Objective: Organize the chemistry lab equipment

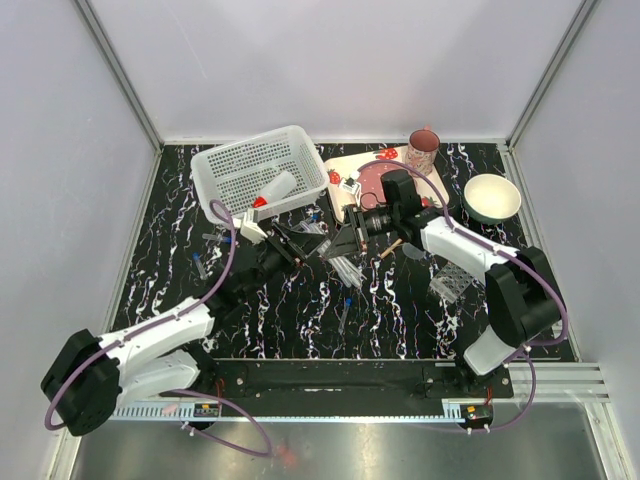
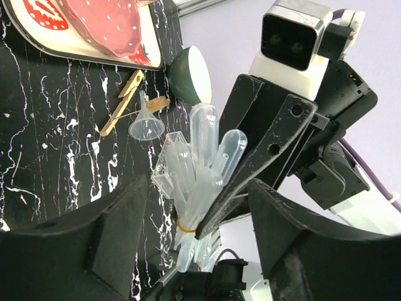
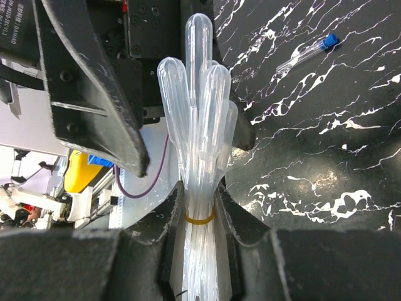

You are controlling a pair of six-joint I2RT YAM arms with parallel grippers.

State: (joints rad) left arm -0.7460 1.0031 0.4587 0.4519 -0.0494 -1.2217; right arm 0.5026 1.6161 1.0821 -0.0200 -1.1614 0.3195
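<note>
Right wrist view: clamping the right tool (image 3: 199,229) on the clear plastic tubes (image 3: 200,113), low on a bundle bound with a yellow band (image 3: 199,219), bulb ends fanning out past the fingertips. Showing black fingers (image 3: 94,94) of the left tool (image 3: 192,155) flanking those bulbs.

Left wrist view: holding the left tool (image 2: 197,185) apart, one finger on each side of the same bundle, touching neither side of it as far as can be seen. Showing the wooden-handled tool (image 2: 122,106) and a small clear funnel (image 2: 146,125) lying just off the edge of the strawberry-print tray (image 2: 75,47), on the side nearer the bundle.

Top view: facing both tools tip to tip just in front of the tray's left corner, the bundle between them too small to make out clearly. Showing the white squeeze bottle with red cap (image 1: 275,187) just left of the tray, inside a white basket (image 1: 232,165), and the clear grid tube rack (image 1: 452,280) well in front of the tray's right end.
</note>
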